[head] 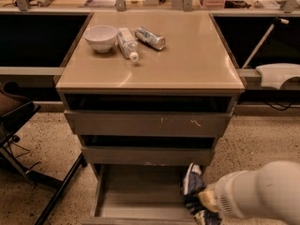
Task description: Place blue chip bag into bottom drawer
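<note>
Chair: a dark seat on black legs at the far left, on the speckled floor beside the cabinet.
White bowl: upright at the back left of the counter.
White tube: lying just right of the bowl, cap end toward the counter's front.
Silver can: on its side just right of the tube.
Upper drawers: two scuffed grey fronts, each pulled out slightly below the counter top.
Bottom drawer: pulled well out, its smooth grey floor in view.
Blue chip bag: crumpled, held on end by the gripper at the drawer's right side, near the front; whether it rests on the floor of the drawer cannot be told.
Gripper: low at the bag's right edge, against the foil; it is clamped on the bag.
Robot arm: a white casing filling the bottom right corner.
</note>
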Controlling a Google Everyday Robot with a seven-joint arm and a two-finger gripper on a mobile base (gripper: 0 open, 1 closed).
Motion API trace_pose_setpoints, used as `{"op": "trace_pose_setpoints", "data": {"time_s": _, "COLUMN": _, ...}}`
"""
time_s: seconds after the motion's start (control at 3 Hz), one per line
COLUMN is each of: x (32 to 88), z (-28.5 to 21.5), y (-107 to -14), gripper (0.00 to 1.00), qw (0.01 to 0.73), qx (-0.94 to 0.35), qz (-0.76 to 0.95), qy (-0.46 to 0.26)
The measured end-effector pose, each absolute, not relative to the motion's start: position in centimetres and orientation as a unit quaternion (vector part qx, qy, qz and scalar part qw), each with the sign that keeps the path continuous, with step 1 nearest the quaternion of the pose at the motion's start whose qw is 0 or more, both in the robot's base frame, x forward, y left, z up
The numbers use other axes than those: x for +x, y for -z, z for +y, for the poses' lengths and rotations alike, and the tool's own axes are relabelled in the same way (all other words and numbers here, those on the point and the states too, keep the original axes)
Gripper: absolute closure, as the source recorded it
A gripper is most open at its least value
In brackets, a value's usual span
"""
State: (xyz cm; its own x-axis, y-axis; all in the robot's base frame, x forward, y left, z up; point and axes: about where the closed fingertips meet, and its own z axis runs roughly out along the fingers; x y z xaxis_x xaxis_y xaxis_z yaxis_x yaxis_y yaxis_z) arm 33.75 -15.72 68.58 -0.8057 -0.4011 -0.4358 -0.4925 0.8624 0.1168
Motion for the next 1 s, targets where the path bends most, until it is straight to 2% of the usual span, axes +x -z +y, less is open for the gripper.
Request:
{"op": "trace_pose_setpoints", "data": {"time_s": 0.33, "x": 31.8, "z": -11.0, "y": -56.8, "gripper": 1.0, "qw": 0.128, "qx": -0.288, "qz": 0.939, "qy": -0.14}}
{"op": "trace_pose_setpoints", "data": {"time_s": 0.67, "x": 31.8, "z": -8.6, "y": -53.5, "gripper": 1.0, "qw": 0.117, "qx": -0.312, "qz": 0.93, "qy": -0.151}}
{"op": "trace_pose_setpoints", "data": {"time_s": 1.0, "x": 31.9, "z": -8.5, "y": -53.6, "gripper": 1.0, "qw": 0.118, "qx": -0.312, "qz": 0.93, "qy": -0.151}}
